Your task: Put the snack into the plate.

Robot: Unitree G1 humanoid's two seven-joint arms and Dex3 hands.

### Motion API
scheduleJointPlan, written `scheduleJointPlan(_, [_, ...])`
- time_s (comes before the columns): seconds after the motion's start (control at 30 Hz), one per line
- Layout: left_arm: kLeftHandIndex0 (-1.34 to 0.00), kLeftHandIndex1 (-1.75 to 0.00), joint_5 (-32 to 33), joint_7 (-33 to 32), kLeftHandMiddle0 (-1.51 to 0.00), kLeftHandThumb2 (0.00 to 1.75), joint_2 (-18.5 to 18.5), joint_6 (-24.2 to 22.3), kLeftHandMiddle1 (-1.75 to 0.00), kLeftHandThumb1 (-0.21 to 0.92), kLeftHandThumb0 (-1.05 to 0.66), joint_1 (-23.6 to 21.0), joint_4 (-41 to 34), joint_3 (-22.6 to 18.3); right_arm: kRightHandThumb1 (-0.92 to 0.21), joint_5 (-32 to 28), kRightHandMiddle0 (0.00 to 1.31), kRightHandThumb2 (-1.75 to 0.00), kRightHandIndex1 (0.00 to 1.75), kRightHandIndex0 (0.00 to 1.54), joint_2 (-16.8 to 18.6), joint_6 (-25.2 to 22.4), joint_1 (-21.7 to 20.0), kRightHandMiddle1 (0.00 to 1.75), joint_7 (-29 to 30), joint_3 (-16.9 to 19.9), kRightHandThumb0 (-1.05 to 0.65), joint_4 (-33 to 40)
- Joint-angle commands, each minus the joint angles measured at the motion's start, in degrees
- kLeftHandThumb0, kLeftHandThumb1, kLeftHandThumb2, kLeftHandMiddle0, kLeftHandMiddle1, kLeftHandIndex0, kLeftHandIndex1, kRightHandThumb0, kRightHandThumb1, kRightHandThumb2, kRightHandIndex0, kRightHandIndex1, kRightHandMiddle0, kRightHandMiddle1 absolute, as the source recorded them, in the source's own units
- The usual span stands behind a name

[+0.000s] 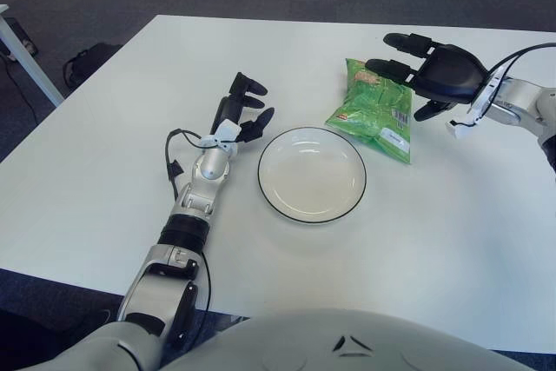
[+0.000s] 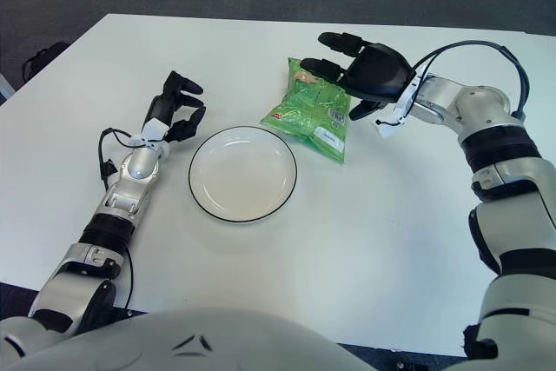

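In the left eye view we find the green crinkled foil snack bag (image 1: 372, 108) lying flat on the white table (image 1: 452, 241), just beyond and to the right of the round white plate with a thin black rim (image 1: 312, 175); bag and plate are near each other, and we cannot tell whether the bag's lower corner touches the rim. The bag's long axis runs from the far edge of the table toward the near right, so its near end with the white label is the end closer to the plate. The right hand (image 1: 427, 74) hovers at the bag's far right side with its fingers (image 1: 387, 66) spread wide over the upper part of the bag, holding nothing. The left hand (image 1: 241, 112) shows just to the left of the plate, fingers loosely relaxed and empty. In the right eye view we confirm the same layout: the right hand (image 2: 360, 67) is above and to the right of the bag (image 2: 312, 109), the bag thus lying below and to the left of the palm, and the plate (image 2: 243, 173) lies further in that direction. We judge that the right hand is clearly the nearer hand, and that the coming move requires it to descend leftward onto the bag across its short axis.
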State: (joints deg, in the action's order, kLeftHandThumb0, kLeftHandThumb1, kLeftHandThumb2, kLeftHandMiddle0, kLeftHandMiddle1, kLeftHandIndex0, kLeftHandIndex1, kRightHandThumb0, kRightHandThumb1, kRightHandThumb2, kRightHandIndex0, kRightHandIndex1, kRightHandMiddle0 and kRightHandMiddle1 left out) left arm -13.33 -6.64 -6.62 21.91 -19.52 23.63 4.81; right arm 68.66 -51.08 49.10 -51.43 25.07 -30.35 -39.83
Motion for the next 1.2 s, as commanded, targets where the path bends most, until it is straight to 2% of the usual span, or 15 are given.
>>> scheduleJointPlan(0.0, [-0.19,-1.75,-0.08,-0.79,-0.43,0.52,0.81,-0.02,-1.25,0.92,-0.35,3.67,2.18,0.23,-0.42,0.91,0.00,-0.82,0.00,0.00,0.59,-0.02,-2.02,0.08,0.03,-1.63,-0.52,-1.10])
scheduleJointPlan(0.3, [-0.19,-1.75,0.29,-0.30,-0.44,0.52,0.73,1.41,-1.26,0.92,-0.35,3.74,2.45,0.30,-0.36,3.14,0.00,-0.92,0.00,0.00,2.29,-0.22,-4.56,0.11,0.84,-5.84,-0.45,-3.49])
scheduleJointPlan(0.43, [-0.19,-1.75,0.06,-0.32,-0.46,0.52,0.57,1.59,-1.27,0.92,-0.35,3.68,2.43,0.35,-0.35,5.56,0.00,-0.93,0.00,0.00,3.22,0.55,-6.50,0.10,1.57,-8.89,-0.47,-5.16])
scheduleJointPlan(0.6, [-0.19,-1.75,-0.72,-1.06,-0.45,0.52,0.43,1.20,-1.27,0.92,-0.35,3.88,2.03,0.33,-0.42,7.08,0.00,-0.77,0.00,0.00,4.72,0.85,-8.38,0.01,2.06,-11.86,-0.66,-7.26])
scheduleJointPlan(0.8, [-0.19,-1.75,-1.05,-1.64,-0.46,0.52,0.48,1.55,-1.26,0.92,-0.35,3.95,2.19,0.19,-0.47,7.09,0.00,-0.64,0.00,0.00,7.16,1.04,-9.41,0.00,2.14,-14.34,-0.79,-9.60])
scheduleJointPlan(0.97, [-0.19,-1.75,-1.31,-2.07,-0.47,0.52,0.65,2.27,-1.28,0.92,-0.35,4.23,1.83,0.45,-0.53,6.21,0.00,-0.55,0.00,0.00,8.51,2.05,-9.73,0.00,1.91,-15.54,-0.86,-10.99])
scheduleJointPlan(1.17, [-0.19,-1.75,-1.86,-2.64,-0.48,0.52,0.59,2.02,-1.29,0.92,-0.35,4.54,1.29,0.75,-0.59,3.99,0.00,-0.49,0.00,0.00,12.34,2.05,-9.13,0.00,-1.67,-16.01,-0.88,-12.61])
